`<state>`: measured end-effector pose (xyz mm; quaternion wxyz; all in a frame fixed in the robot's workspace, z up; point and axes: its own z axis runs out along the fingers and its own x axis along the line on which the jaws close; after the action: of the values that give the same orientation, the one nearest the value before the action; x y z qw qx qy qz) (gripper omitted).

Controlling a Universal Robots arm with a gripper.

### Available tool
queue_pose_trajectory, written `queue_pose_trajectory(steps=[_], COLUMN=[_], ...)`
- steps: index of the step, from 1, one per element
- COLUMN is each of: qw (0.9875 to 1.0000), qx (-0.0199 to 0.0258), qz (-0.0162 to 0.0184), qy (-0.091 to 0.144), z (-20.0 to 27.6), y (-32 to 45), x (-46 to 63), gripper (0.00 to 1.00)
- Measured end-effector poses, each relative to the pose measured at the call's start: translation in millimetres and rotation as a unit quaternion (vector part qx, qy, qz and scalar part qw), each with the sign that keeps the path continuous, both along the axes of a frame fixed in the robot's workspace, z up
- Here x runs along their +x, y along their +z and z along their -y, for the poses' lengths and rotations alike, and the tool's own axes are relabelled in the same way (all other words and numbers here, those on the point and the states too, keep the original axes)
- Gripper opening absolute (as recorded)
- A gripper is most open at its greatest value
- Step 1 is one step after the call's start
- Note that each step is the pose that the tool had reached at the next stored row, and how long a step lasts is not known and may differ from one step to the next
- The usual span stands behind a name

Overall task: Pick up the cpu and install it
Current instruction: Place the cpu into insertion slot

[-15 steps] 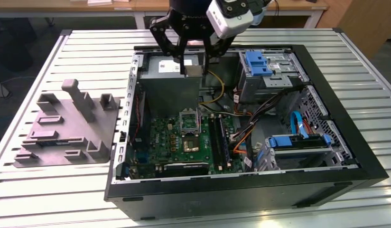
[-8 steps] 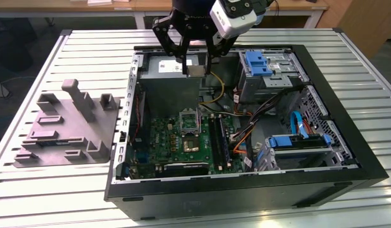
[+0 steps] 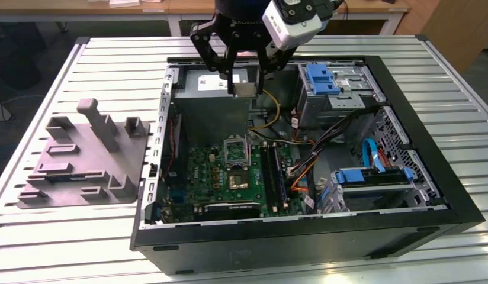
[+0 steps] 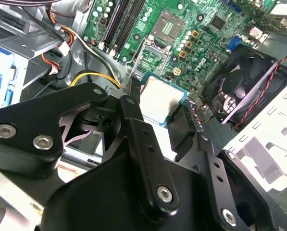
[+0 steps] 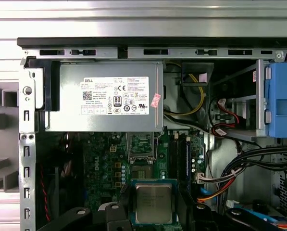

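**CPU held in the gripper above the open case**

On the exterior view's left, the grey tray sat on the slatted table, just beside the open computer case. I could see no chip in it.

The arm came in from the far edge and pointed straight down over the far part of the case. Its wrist hung above the power supply.

The gripper was closed to a narrow gap, and its two fingers pinched the cpu by opposite edges. In both wrist views the cpu lay flat between the black fingers, its pale metal top facing the cameras. It was held in the air, clear of the board.

Below it, and nearer, the motherboard lay on the case floor. The socket was bare and its metal frame was flipped up.

Further to the exterior view's right were the blue drive caddy and a bundle of cables.
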<state>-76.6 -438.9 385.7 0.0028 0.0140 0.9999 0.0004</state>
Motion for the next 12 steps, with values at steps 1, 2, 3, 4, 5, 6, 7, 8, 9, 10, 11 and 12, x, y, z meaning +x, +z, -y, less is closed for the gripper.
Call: queue_pose_trajectory(steps=[1, 2, 3, 4, 5, 6, 7, 8, 9, 10, 11, 12], qw=[1.0, 1.0, 1.0, 1.0, 1.0, 1.0, 1.0, 1.0, 1.0, 1.0, 1.0, 1.0], qx=[0.0001, 0.0001, 0.0001, 0.0, 0.0, 0.0, 0.0, 0.0001, 0.0002, 0.0003, 0.0004, 0.0005], qz=[0.0, 0.0001, 0.0, 0.0, 0.0, 0.0, 0.0, 0.0, 0.0, 0.0, 0.0, 0.0], qy=[0.0, 0.0, 0.0, 0.0, 0.0, 0.0, 0.0, 0.0, 0.0, 0.0, 0.0, 0.0], z=[0.4, 0.6, 0.6, 1.0, 1.1, 1.1, 1.1, 1.1, 1.1, 1.1, 1.1, 1.1], y=[-0.1, -0.2, -0.1, -0.1, -0.1, -0.1, -0.1, -0.1, -0.1, -0.1, -0.1, -0.1], x=[0.0, -0.1, 0.0, 0.0, 0.0, 0.0, 0.0, 0.0, 0.0, 0.0, 0.0, 0.0], gripper=[0.47, 0.47, 0.47, 0.47, 0.47, 0.47, 0.47, 0.47, 0.47, 0.47, 0.47, 0.47])
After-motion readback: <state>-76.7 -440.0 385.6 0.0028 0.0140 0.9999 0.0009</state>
